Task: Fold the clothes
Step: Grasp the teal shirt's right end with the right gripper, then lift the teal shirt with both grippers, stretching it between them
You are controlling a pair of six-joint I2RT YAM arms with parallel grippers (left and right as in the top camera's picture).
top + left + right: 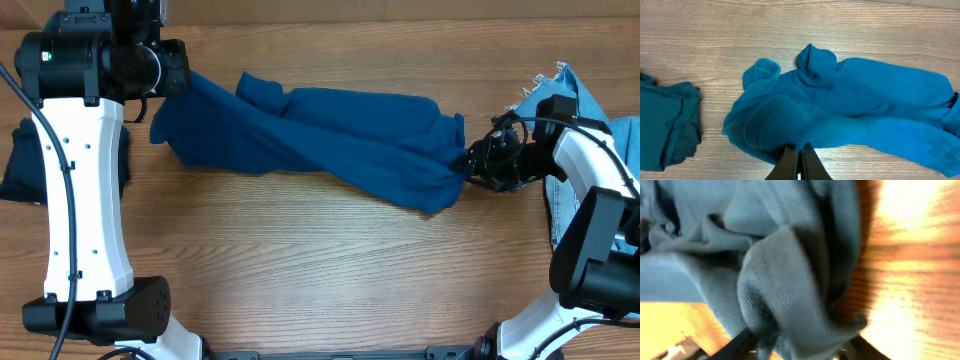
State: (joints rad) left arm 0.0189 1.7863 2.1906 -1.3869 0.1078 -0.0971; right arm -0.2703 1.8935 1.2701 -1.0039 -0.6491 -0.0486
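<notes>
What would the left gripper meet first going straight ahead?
The blue garment itself: the left gripper is shut on its bunched edge, with more folds lying directly ahead. Depth beyond is unclear.

Overhead: bright, even light from above, sharp throughout. Thin soft shadow under crumpled dark blue knit garment (330,140), toward 6 o'clock on brown wood-grain tabletop (300,260).
Left wrist: even, crisp, grain readable.
Right wrist: tabletop blown out yellow-white from 1 to 4 o'clock, smeared. Weave sharp at centre, folds deeply shadowed.
</notes>
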